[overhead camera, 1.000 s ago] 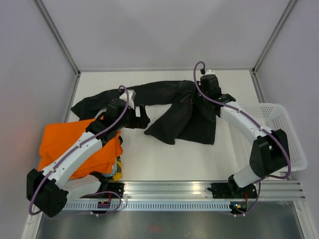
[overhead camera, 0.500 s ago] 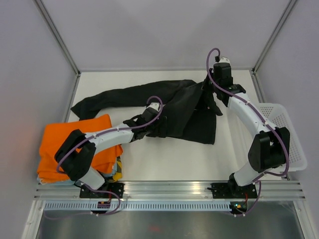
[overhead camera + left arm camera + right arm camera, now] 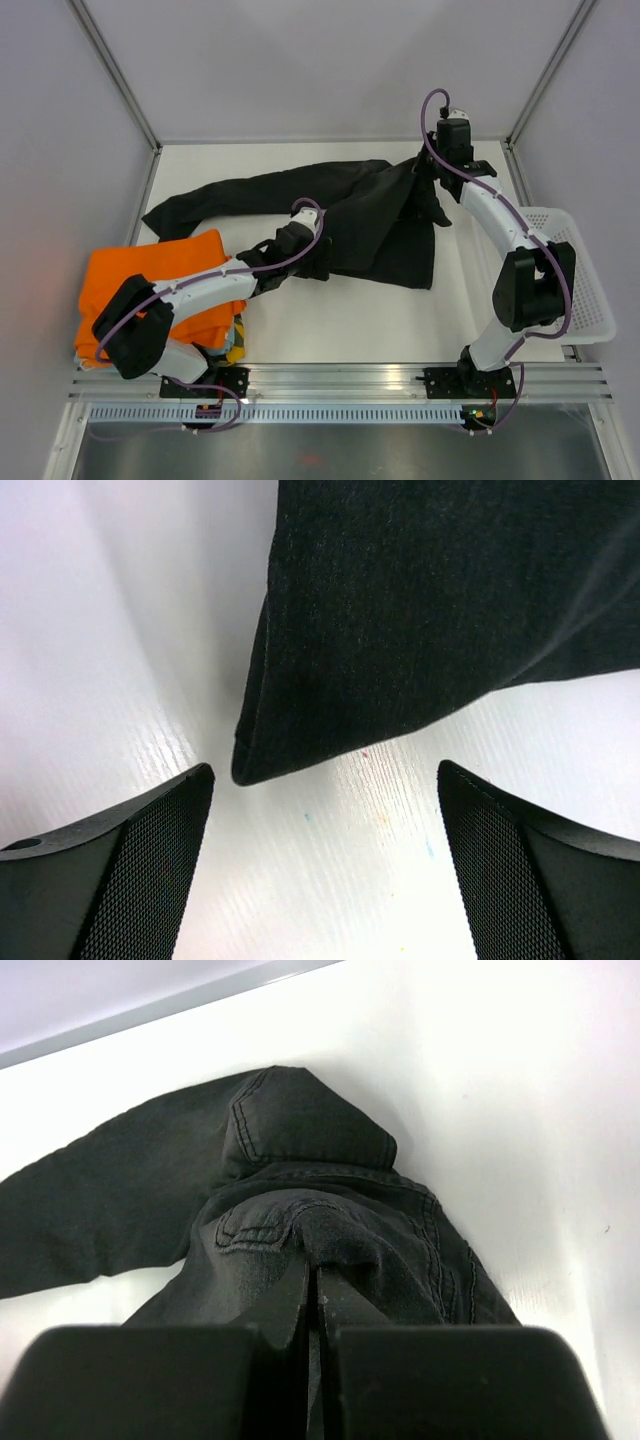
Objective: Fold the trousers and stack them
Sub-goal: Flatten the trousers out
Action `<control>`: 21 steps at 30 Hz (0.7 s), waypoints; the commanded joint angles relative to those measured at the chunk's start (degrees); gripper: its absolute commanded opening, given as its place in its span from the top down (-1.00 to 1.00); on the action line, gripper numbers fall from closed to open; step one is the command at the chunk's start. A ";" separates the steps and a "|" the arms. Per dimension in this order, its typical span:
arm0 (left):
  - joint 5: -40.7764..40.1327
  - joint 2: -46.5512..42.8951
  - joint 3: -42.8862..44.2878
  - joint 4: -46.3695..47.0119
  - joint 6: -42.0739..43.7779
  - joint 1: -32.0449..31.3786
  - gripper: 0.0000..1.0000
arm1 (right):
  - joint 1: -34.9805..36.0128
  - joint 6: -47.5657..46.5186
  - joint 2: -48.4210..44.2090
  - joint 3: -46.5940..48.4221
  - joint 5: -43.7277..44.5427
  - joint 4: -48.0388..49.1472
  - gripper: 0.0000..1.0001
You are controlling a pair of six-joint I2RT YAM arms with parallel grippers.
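Note:
The black trousers (image 3: 370, 215) lie spread across the table, with one long leg reaching to the far left (image 3: 190, 205). My right gripper (image 3: 428, 178) is shut on a bunched fold of the waist (image 3: 330, 1235) at the back right and holds it a little raised; the right wrist view shows its jaws (image 3: 318, 1295) closed on the fabric. My left gripper (image 3: 318, 262) is open just short of the hem corner of the near leg (image 3: 245, 765). Its fingers (image 3: 130, 870) stand on either side of bare table and touch no cloth.
A folded bright orange garment (image 3: 150, 285) lies on a stack at the front left, partly under my left arm. A white basket (image 3: 575, 270) stands at the right edge. Enclosure walls ring the table (image 3: 350, 310).
My left gripper swung right from near the orange garment to the near leg's hem. My right gripper pulled the waist toward the back right, straightening the trousers.

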 commanded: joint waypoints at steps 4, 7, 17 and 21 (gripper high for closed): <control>-2.93 -3.81 -2.64 5.51 8.86 -0.30 -0.93 | -0.86 -1.27 2.82 5.98 -2.27 -0.54 1.00; -4.42 -0.83 -2.55 6.30 8.42 -0.21 -0.91 | -0.86 -1.27 3.53 6.51 -4.82 -0.81 1.00; 0.84 1.03 -5.53 10.86 8.86 -0.21 -0.80 | -2.70 -2.85 4.76 8.62 -2.37 -1.34 1.00; 0.06 0.49 -6.42 12.37 8.86 -0.12 -0.77 | -3.05 -1.63 6.43 10.21 -7.18 -1.25 1.00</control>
